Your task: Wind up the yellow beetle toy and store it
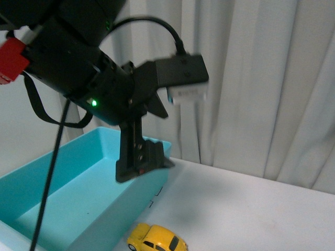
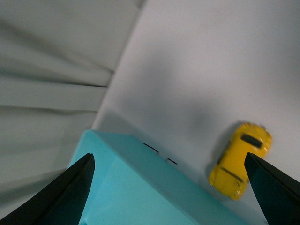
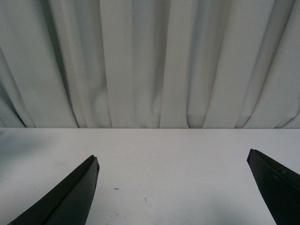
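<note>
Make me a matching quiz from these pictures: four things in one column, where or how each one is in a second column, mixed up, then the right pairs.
Things:
1. yellow beetle toy
2. turquoise bin
3. left gripper
4. right gripper

Places or states:
A. open, facing the curtain
B. on the white table, just outside the bin
C. open, raised over the bin's edge
D. standing at the left of the table in the front view

Pairs: 1-B, 2-D, 3-C, 4-A
</note>
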